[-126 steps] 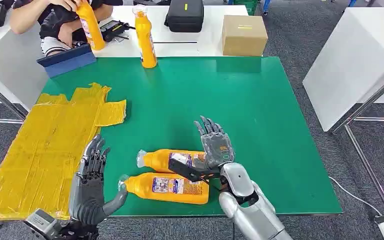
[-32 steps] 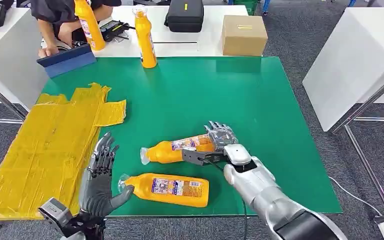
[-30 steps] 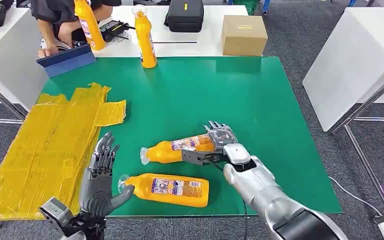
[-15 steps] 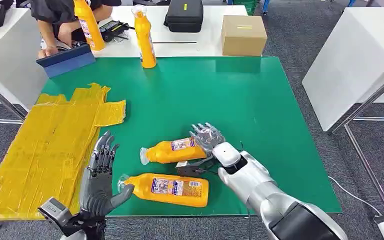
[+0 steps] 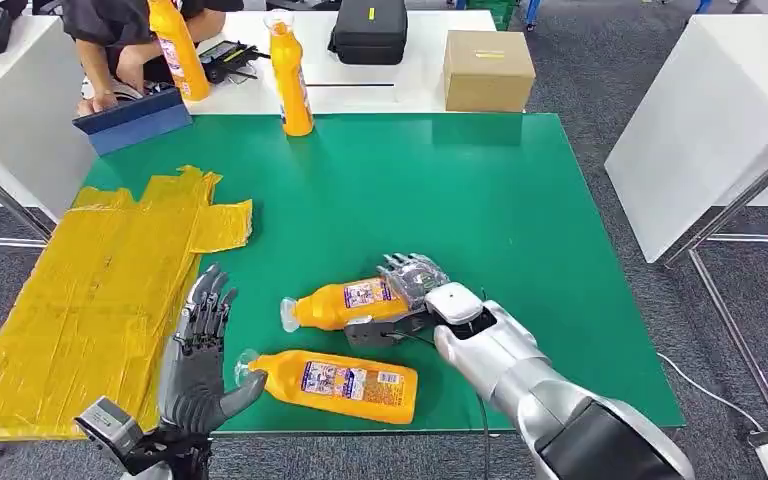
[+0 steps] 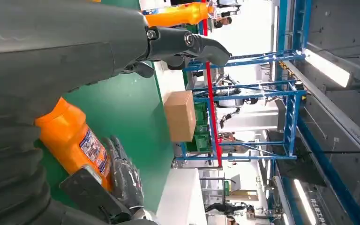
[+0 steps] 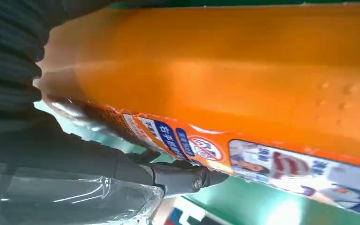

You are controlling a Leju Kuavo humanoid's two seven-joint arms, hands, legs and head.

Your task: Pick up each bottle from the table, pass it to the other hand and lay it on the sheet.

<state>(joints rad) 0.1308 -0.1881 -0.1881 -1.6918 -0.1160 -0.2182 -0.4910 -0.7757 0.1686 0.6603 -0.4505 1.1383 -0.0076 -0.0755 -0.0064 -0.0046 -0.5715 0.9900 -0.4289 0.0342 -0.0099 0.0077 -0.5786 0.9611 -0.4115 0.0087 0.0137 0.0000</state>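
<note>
**Robot's right hand is at an orange bottle on the green counter**

From left: a crinkled yellow sheet (image 5: 100, 290) lies over the left edge of the green counter (image 5: 440, 190), with nothing on it. Just right of the sheet, at the near edge, the robot's left hand (image 5: 198, 365) stands upright with its fingers (image 5: 205, 300) apart and nothing in them, the thumb pointing toward the clear cap of the near bottle (image 5: 335, 380). That orange bottle lies on its side on the counter, cap toward the left hand, label up. Just behind it, the other bottle (image 5: 345, 302) lies with the right hand at its base end, fingers (image 5: 410, 270) stretched out over the far side and the thumb under the near side; its cap points left. The right wrist view shows the orange body and printed label pressed close against the hand. At the far edge, left of centre, a standing bottle (image 5: 291, 75) is upright. Behind it on a white counter (image 5: 420, 60), another orange bottle (image 5: 181, 50) stands by a person near a blue tool (image 5: 135, 120); further right sit a black case (image 5: 369, 30) and a cardboard box (image 5: 488, 70)
</note>
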